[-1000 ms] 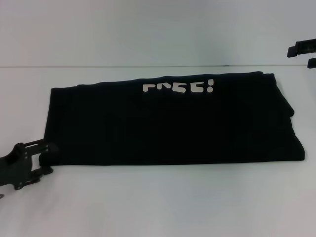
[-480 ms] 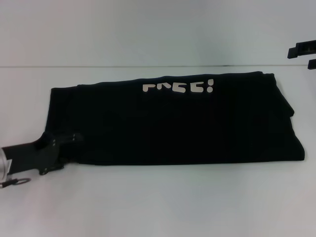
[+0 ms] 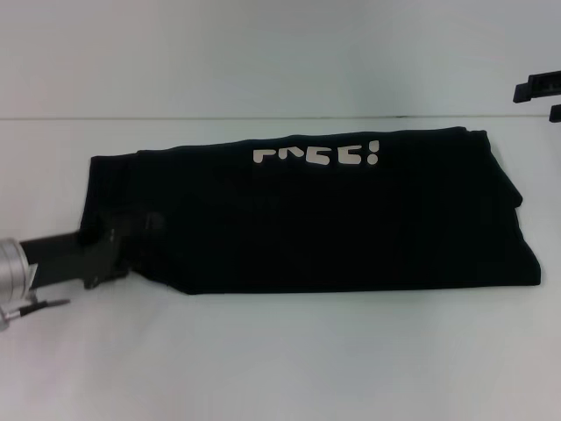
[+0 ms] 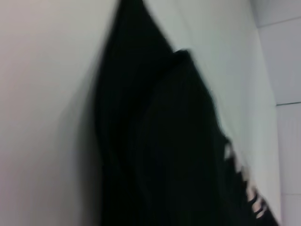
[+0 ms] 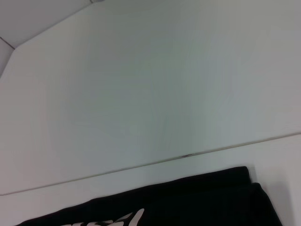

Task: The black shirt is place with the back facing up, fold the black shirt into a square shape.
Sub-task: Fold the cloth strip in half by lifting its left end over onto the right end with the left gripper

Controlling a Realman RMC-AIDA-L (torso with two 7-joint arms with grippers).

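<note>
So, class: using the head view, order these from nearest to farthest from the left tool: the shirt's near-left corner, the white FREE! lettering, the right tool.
1. Near-left corner of the black shirt, at the left tool.
2. FREE! lettering, far edge, middle.
3. Right tool, far right, above the table.

The white table (image 3: 280, 360) fills most of the head view, a plain matte surface with a soft shadow along its near stretch. Toward the table's far side a thin dark seam (image 3: 263, 117) runs straight across, and beyond that seam the white table top goes on. In the right wrist view the same seam (image 5: 188, 155) crosses slantwise, with more of the table (image 5: 155, 70) above it and a strip of table (image 5: 56, 200) below.
</note>
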